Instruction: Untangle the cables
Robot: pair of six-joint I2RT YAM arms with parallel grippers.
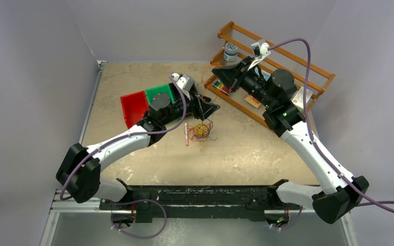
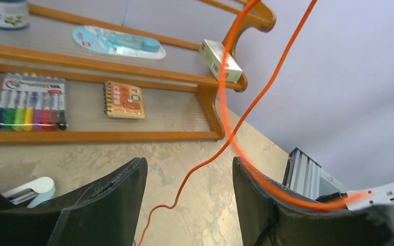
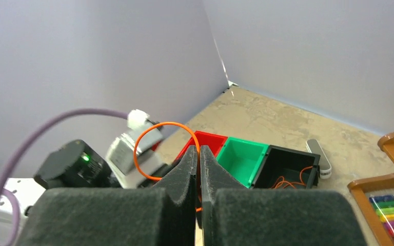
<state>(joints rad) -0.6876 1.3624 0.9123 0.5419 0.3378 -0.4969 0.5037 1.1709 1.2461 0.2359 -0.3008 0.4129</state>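
Note:
A tangled bundle of thin cables [image 1: 201, 130], yellow-orange, red-orange and dark, lies on the table just in front of my left gripper [image 1: 213, 106]. In the left wrist view my left gripper [image 2: 189, 161] is open. A red-orange cable [image 2: 184, 184] runs up between its fingers, and another stretch of it lies draped over the right finger [image 2: 267, 189]. My right gripper [image 1: 216, 72] is raised by the wooden rack. In the right wrist view my right gripper [image 3: 199, 154] is shut on the red-orange cable [image 3: 166, 123], which loops out to the left of the jaws.
Red [image 1: 133, 106], green [image 1: 159, 93] and black [image 3: 287, 169] bins stand in a row; the black one holds some orange wire. A wooden rack [image 1: 308, 77] holds markers [image 2: 28, 105], a notebook [image 2: 124, 100], a box and a jar. A pen [image 1: 186, 134] lies by the bundle.

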